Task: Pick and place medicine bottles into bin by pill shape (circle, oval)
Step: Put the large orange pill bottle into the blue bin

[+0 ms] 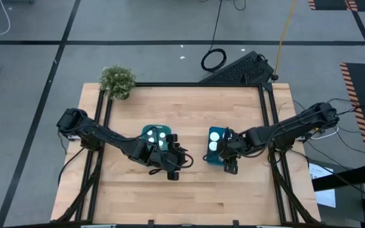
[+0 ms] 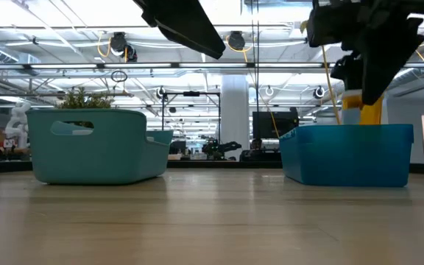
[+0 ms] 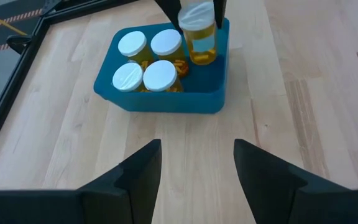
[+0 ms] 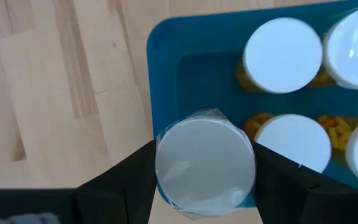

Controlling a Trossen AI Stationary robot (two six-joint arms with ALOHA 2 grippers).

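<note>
Dark fingers [image 4: 143, 180] of the right gripper [image 4: 205, 180] are pinching a medicine bottle [image 4: 205, 163] by its sides, just below the round white cap, and holding it upright over the near corner of the blue bin [image 4: 166, 74]. Gripping below the cap is keeping the bottle vertical, which looks suited to lowering it into the one free corner, though whether it is going in or coming out cannot be told. From across the table the same bottle [image 3: 201, 34] is showing an orange see-through body with pills low inside, hanging above the bin's rim rather than resting in it.

Four more bottles [image 3: 145, 62] are standing inside that bin in a tight square, caps up, bodies touching or nearly so. The bin is smooth moulded plastic with rounded corners and a straight wall, sitting flat on the pale wood-plank table [image 3: 278, 124].

On the other side, the left gripper [image 3: 194, 171] is hovering low over bare table between the two bins, its fingers half open and holding nothing, apparently waiting. The teal bin [image 1: 149, 132] beside the left arm is holding a few white-capped bottles [image 1: 163, 138]; their number is hard to make out under the arm.

A small green potted plant [image 1: 116, 80] is standing at the table's far left corner, well apart from both bins.
</note>
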